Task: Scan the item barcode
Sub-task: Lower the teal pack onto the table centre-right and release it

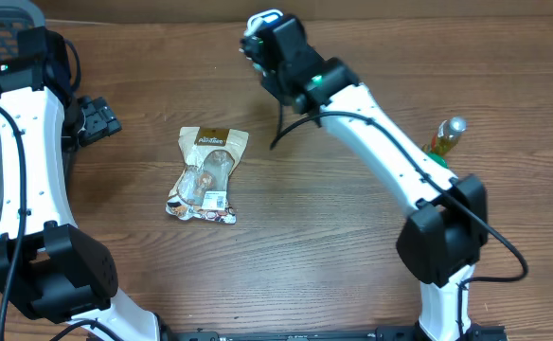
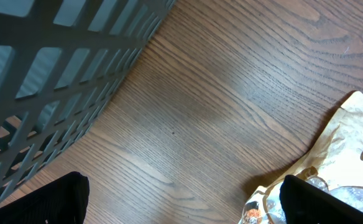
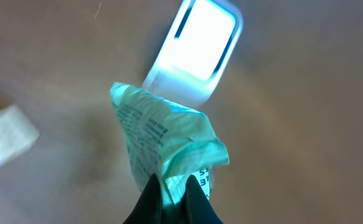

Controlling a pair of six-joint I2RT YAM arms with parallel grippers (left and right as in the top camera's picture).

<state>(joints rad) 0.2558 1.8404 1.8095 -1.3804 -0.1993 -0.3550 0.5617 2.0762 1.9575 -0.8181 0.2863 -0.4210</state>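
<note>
Green packet (image 3: 163, 134): pinched in right hand (image 3: 174, 185), held close before glowing scanner (image 3: 197, 46); left hand (image 2: 181, 202) spread, empty, high over desk (image 2: 231, 93) beside snack bag (image 2: 349, 143).

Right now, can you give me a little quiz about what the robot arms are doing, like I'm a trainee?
1. True or false: the right gripper is shut on the green packet.
2. What lies flat on the table? A) a brown snack bag B) a spoon C) a cup
3. Fill in: the left gripper is ____ and holds nothing.
Key: 1 true; 2 A; 3 open.
</note>
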